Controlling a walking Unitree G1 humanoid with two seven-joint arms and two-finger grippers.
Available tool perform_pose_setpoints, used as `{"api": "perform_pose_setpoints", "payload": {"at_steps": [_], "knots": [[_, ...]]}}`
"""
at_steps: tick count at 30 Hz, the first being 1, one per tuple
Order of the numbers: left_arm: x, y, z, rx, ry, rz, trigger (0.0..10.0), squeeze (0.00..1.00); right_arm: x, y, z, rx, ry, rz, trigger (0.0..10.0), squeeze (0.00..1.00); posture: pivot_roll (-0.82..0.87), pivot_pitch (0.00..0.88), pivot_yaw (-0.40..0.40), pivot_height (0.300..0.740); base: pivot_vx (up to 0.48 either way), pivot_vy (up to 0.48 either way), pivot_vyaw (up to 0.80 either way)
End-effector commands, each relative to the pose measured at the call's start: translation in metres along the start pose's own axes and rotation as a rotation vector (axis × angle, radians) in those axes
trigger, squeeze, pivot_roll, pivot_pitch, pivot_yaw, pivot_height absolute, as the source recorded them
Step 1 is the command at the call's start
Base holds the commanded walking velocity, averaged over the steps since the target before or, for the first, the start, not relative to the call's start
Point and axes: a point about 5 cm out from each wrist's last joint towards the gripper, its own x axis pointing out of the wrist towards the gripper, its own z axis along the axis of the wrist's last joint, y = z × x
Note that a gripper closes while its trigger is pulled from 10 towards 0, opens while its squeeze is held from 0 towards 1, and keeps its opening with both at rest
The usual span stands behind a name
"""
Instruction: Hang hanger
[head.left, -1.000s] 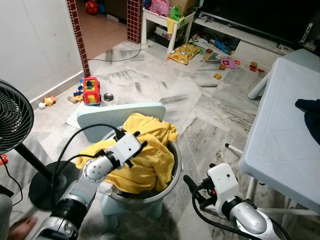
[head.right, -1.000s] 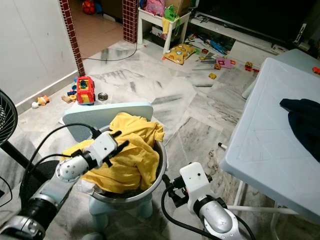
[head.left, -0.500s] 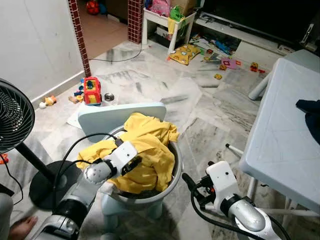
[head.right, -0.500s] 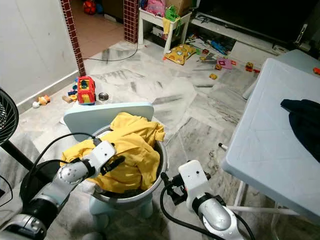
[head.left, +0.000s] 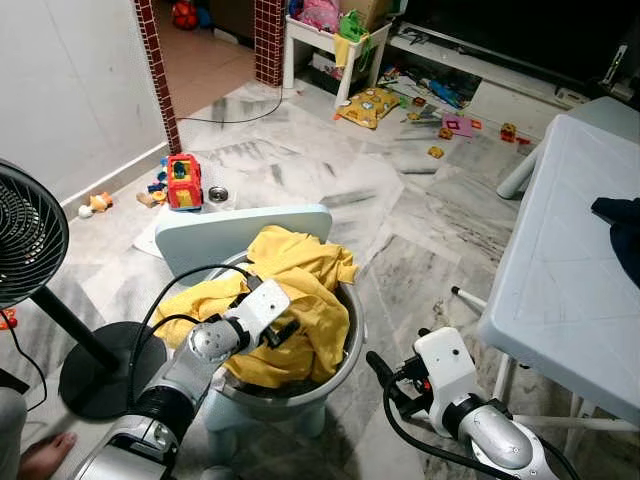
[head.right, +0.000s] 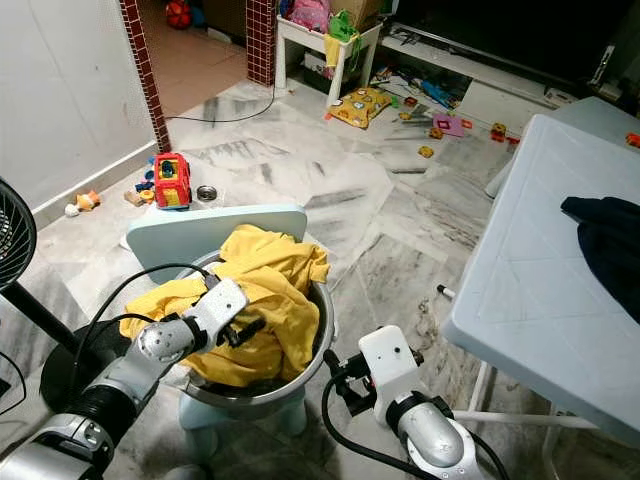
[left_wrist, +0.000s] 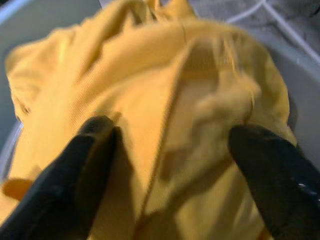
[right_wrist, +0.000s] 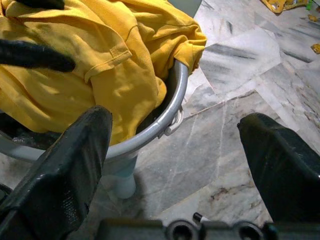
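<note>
Two end effectors spread: left end effector on yellow shirt in basin; right end effector beside basin.

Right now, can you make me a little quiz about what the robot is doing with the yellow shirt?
1. True or false: the left gripper is open, its fingers spread over the yellow shirt.
2. What holds the shirt? A) a metal basin B) a cardboard box C) a drawer
3. Fill in: the dark cloth lies on the white ____.

Key: 1 true; 2 A; 3 table. The right gripper hangs open beside the basin.
</note>
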Motion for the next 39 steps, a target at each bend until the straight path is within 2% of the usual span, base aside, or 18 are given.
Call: {"api": "perform_pose_setpoints", "payload": {"at_steps": [1,2,3,4,8,17,21,24,33,39], "knots": [[0.0,-0.002,-0.006,0.026,0.048,-0.01,10.0,0.0,-0.001,-0.002,0.001,-0.007,0.004,-0.005,10.0,0.0,0.05,0.111,-0.113,0.74,0.0,0.0,0.0],[-0.001,-0.002,-0.009,0.021,0.061,-0.016,4.7,0.0,-0.001,-0.003,0.001,-0.008,0.004,-0.005,10.0,0.0,0.05,0.111,-0.114,0.74,0.0,0.0,0.0],[-0.002,-0.002,-0.011,0.017,0.069,-0.02,4.7,0.0,-0.001,-0.003,0.001,-0.009,0.004,-0.005,10.0,0.0,0.05,0.111,-0.115,0.74,0.0,0.0,0.0],[-0.003,-0.001,-0.013,0.013,0.079,-0.02,0.0,0.0,-0.001,-0.003,0.001,-0.009,0.003,-0.005,10.0,0.0,0.05,0.112,-0.115,0.74,0.0,0.0,0.0],[-0.004,0.001,-0.017,0.01,0.103,-0.021,0.0,0.0,0.0,-0.003,0.001,-0.01,0.001,-0.004,10.0,0.0,0.05,0.11,-0.117,0.74,0.0,0.0,0.0],[-0.003,0.003,-0.015,0.006,0.087,-0.001,0.0,0.0,-0.001,-0.004,0.0,-0.011,0.008,-0.001,10.0,0.0,0.04,0.103,-0.12,0.74,0.0,0.0,0.0],[-0.002,0.004,-0.012,0.003,0.07,0.012,0.0,0.0,-0.002,-0.005,0.0,-0.014,0.009,-0.001,10.0,0.0,0.04,0.101,-0.123,0.74,0.0,0.0,0.0],[-0.002,0.008,-0.005,-0.005,0.02,0.037,0.0,0.0,-0.002,-0.006,-0.001,-0.018,0.01,0.0,10.0,0.0,0.04,0.099,-0.125,0.74,0.0,0.0,0.0],[-0.002,0.009,-0.005,-0.009,0.008,0.05,0.0,0.0,-0.002,-0.005,0.0,-0.019,0.009,0.002,10.0,0.0,0.04,0.1,-0.126,0.74,0.0,0.0,0.0],[-0.002,0.01,0.0,0.026,-0.028,0.087,0.0,0.0,-0.003,-0.004,-0.001,-0.017,0.014,0.003,10.0,0.0,0.04,0.105,-0.128,0.74,0.0,0.0,0.0]]}}
